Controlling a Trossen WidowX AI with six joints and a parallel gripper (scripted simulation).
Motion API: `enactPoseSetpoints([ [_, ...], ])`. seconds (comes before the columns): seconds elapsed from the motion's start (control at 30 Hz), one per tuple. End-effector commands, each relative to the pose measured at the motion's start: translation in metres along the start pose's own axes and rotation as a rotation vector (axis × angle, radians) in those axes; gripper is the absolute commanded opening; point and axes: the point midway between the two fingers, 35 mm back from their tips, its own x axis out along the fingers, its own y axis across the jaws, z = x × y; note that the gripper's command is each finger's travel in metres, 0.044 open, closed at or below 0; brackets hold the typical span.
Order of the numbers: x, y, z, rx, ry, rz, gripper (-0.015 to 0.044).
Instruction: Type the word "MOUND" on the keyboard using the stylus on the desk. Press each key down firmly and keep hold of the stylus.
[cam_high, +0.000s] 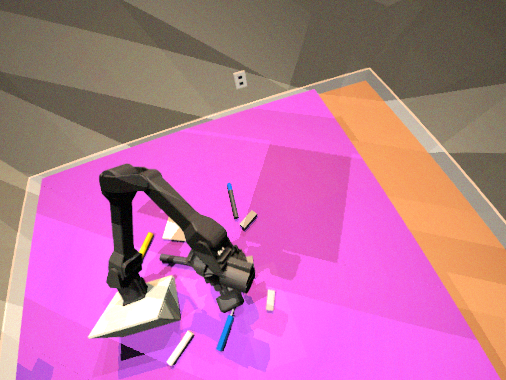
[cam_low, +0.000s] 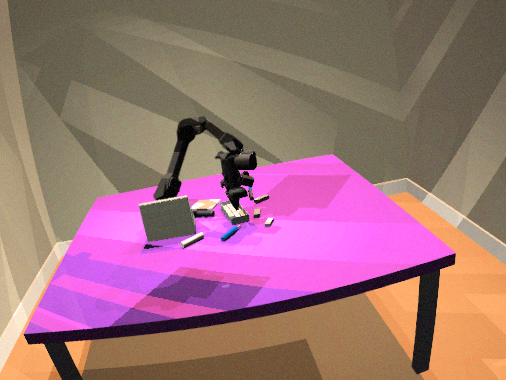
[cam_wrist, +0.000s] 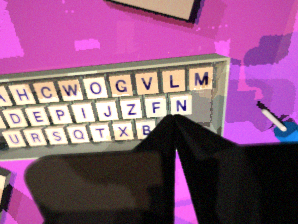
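The end effector is fully closed with nothing between its fingers, tip over the keyboard near the N key. The stylus, probably the blue pen, lies on the worktop just beside the keyboard's end, so no typing is properly done. Small blocks lie close around; the worktop edges are well apart.

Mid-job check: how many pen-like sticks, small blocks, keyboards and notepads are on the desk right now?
Pen-like sticks: 5
Small blocks: 3
Keyboard: 1
Notepad: 1
Total: 10
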Motion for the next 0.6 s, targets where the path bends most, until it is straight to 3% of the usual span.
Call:
enactPoseSetpoints([
  [0.0,0.000,0.003,-0.005,-0.005,0.003,-0.004,0.0000],
  [0.13,0.000,0.024,-0.030,-0.003,0.004,-0.003,0.0000],
  [0.47,0.000,0.027,-0.031,-0.003,0.004,-0.003,0.0000],
  [0.57,0.000,0.058,-0.028,-0.002,0.004,-0.005,0.0000],
])
